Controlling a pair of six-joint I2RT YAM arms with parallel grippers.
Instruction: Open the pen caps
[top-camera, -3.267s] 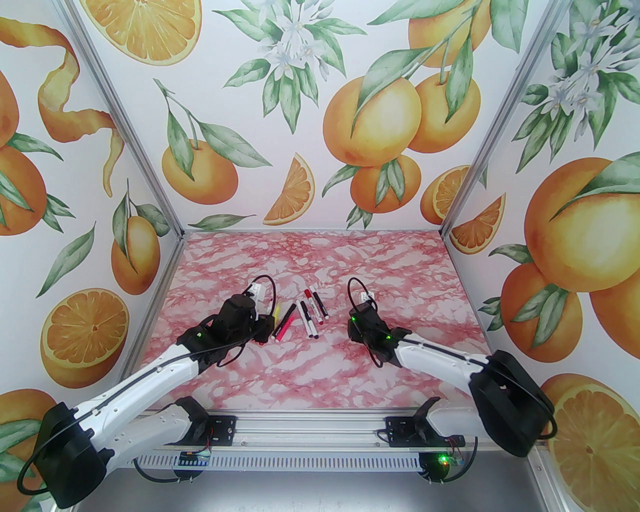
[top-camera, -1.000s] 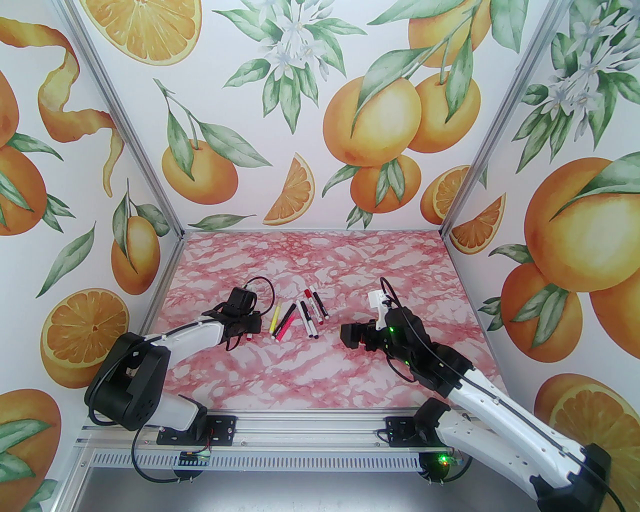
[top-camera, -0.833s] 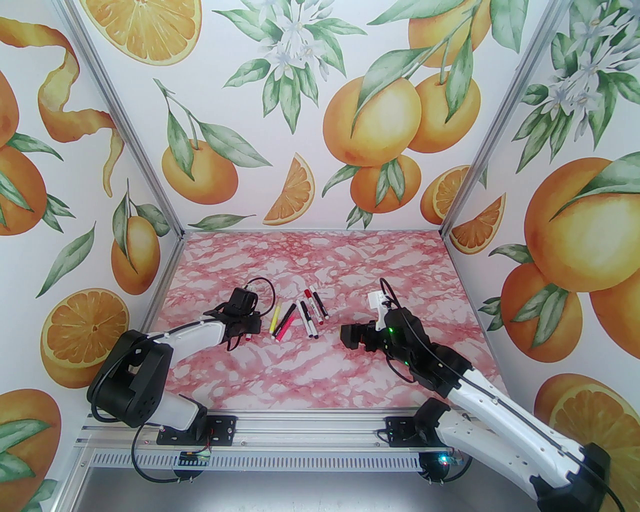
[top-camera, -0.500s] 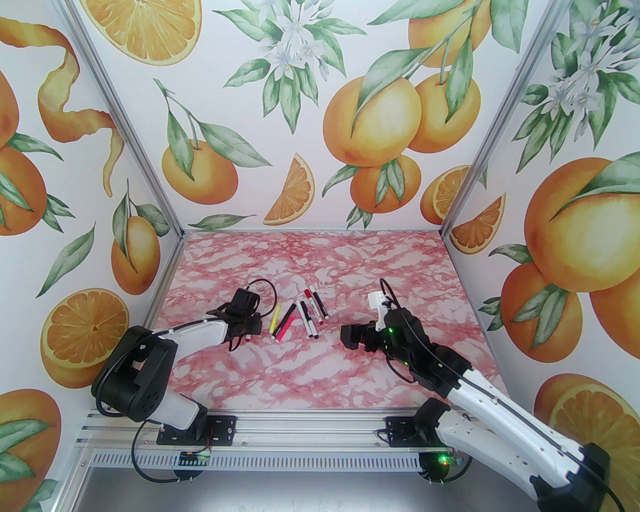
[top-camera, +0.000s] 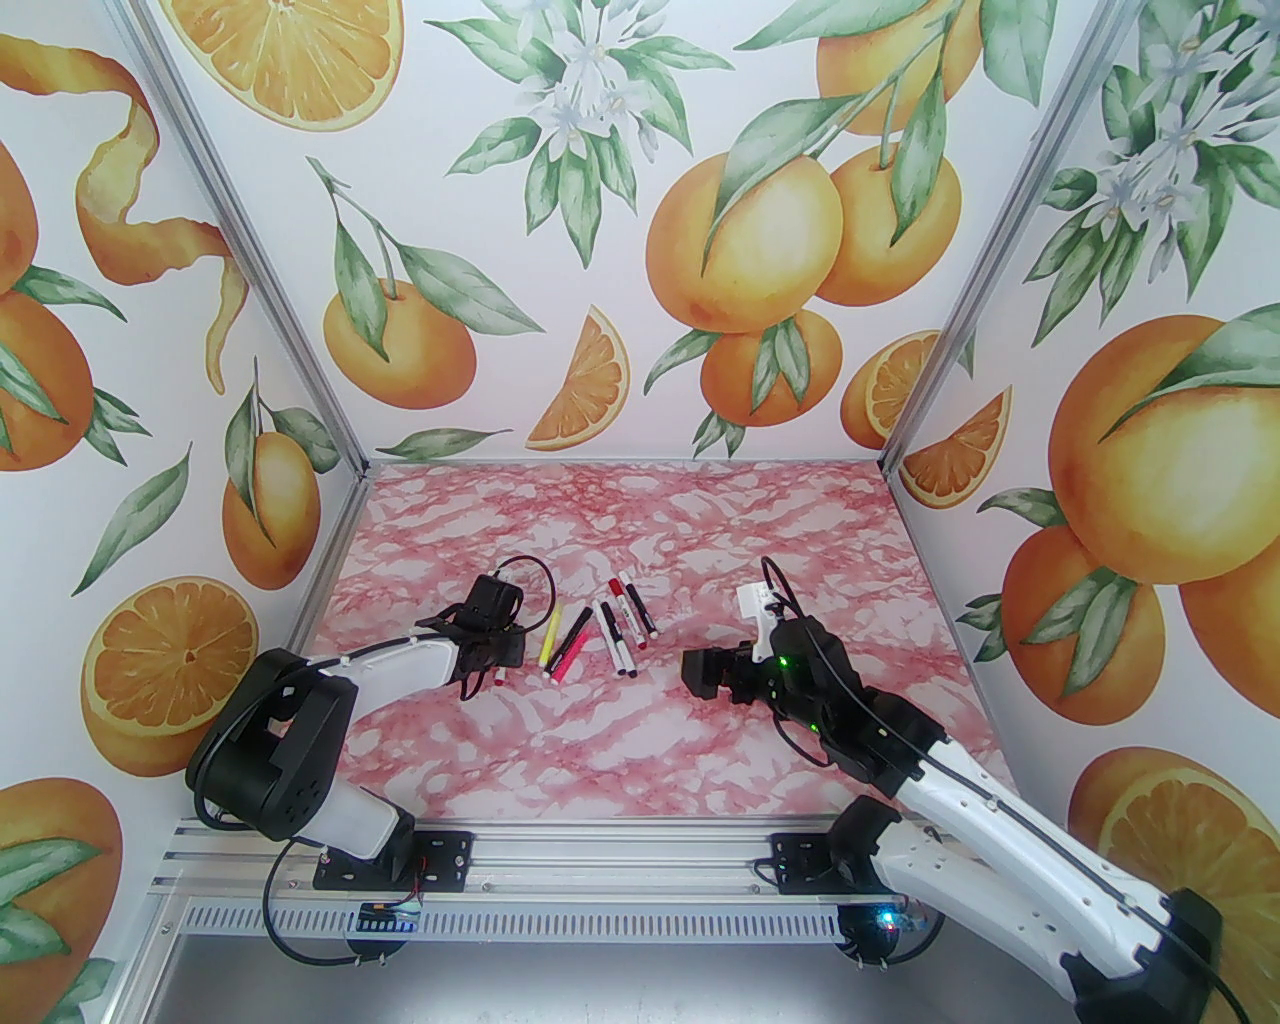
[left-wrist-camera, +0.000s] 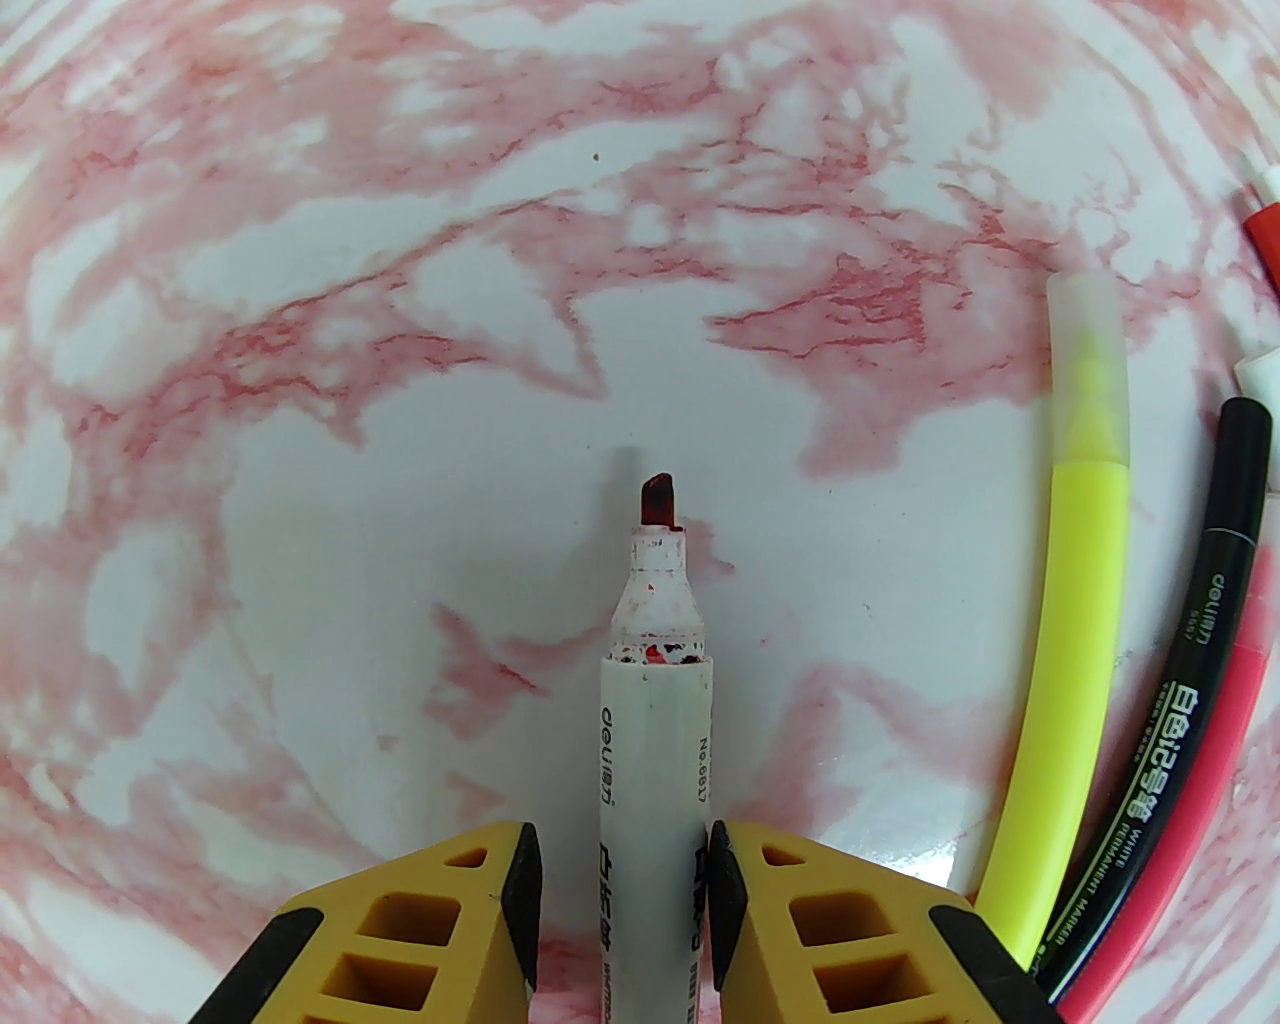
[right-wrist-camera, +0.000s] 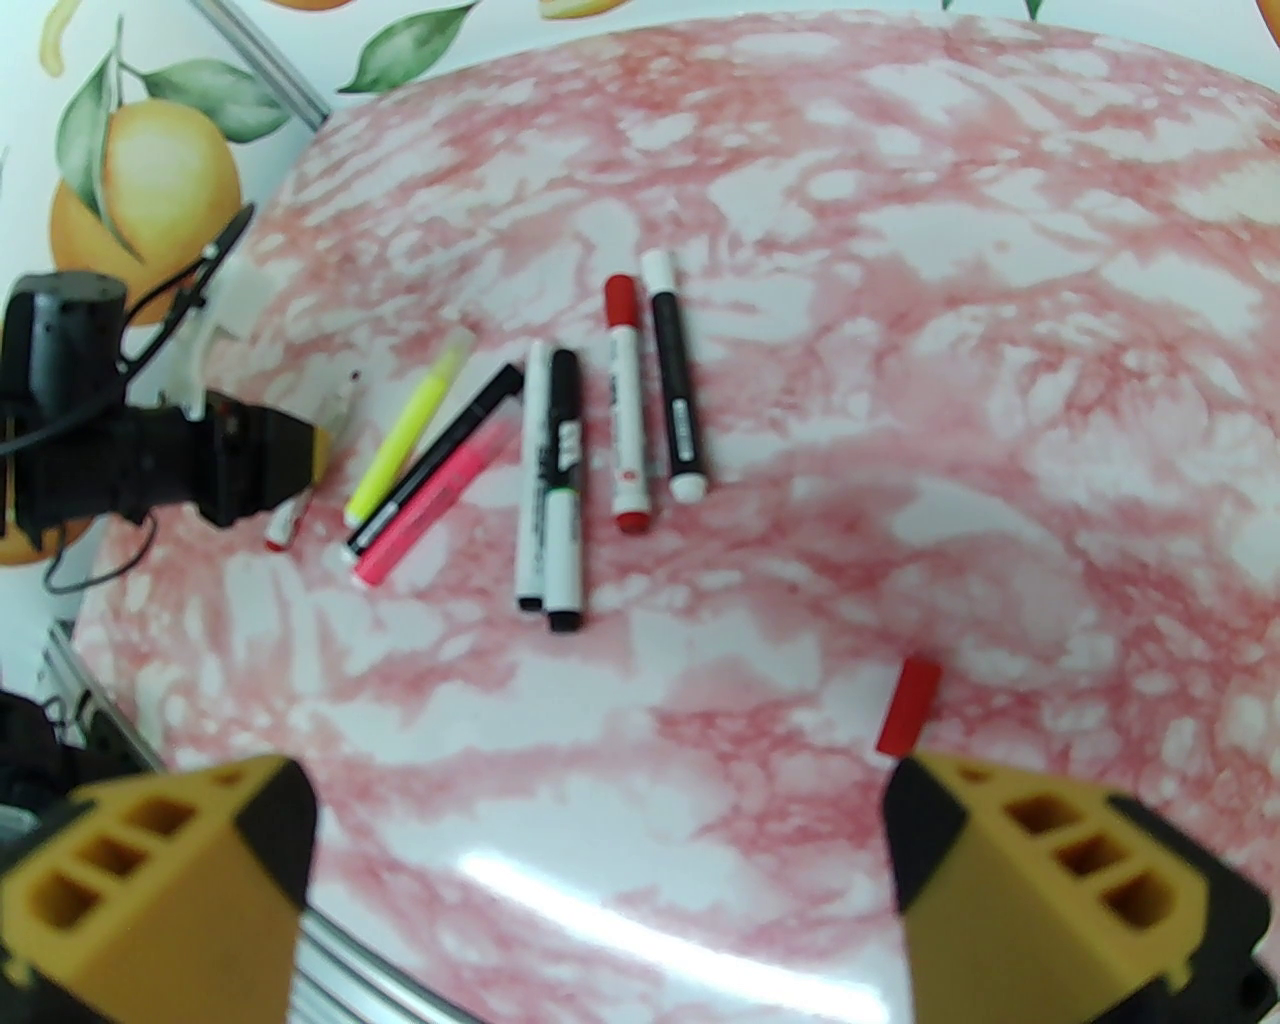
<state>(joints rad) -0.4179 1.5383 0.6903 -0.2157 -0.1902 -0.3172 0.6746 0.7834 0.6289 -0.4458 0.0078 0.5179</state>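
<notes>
Left gripper (left-wrist-camera: 625, 850), jaws slightly apart around an uncapped white marker (left-wrist-camera: 655, 760), sits nearest the remaining pen caps (right-wrist-camera: 620, 297), on pens (right-wrist-camera: 548, 480) lying near-to-far just right. Right gripper (right-wrist-camera: 600, 795), spread wide, overlooks a loose red cap (right-wrist-camera: 908, 705).

The left tool (left-wrist-camera: 622, 875) has loosened around the uncapped marker (left-wrist-camera: 655, 740).

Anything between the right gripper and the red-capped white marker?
Nothing visible. Bare pink marble tabletop lies between the right gripper and the red-capped white marker. A loose red plastic cap lies off to one side, by a fingertip.
</notes>
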